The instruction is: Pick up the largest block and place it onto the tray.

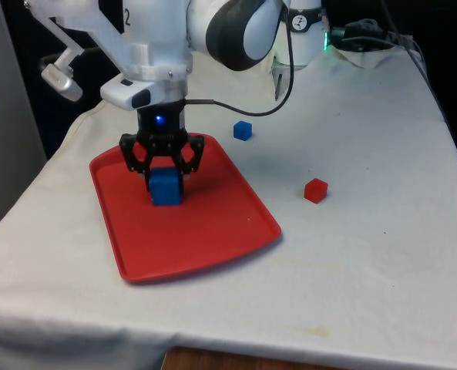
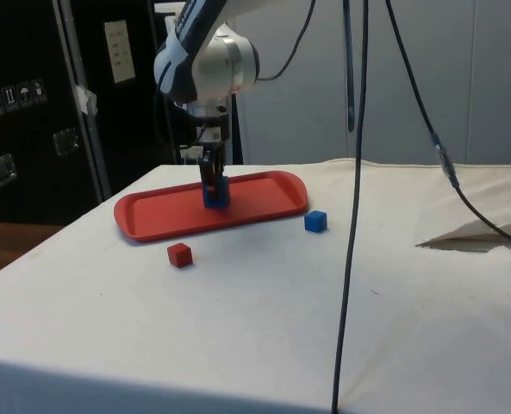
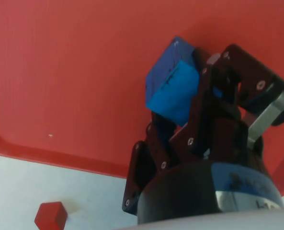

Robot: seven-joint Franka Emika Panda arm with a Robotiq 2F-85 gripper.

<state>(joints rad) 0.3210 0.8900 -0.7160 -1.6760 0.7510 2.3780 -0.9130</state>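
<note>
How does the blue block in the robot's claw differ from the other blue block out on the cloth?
The large blue block is clearly bigger than the small blue block. The large one is on the red tray, between the fingers of the gripper; the small one sits on the white cloth beyond the tray, with nothing touching it. Both are blue cubes.

**Open cloth around the tray, two small blocks in the way**

We see the gripper [image 1: 165, 171] low over the red tray [image 1: 213, 231], with the large blue block [image 1: 166, 187] between its fingers. Bare tray floor lies open all around it. Off the tray, a small blue block [image 1: 243, 130] and a small red block [image 1: 315, 190] sit well apart on the surface [image 1: 382, 270]. A black cable [image 2: 352, 259] hangs across the side view.
</note>
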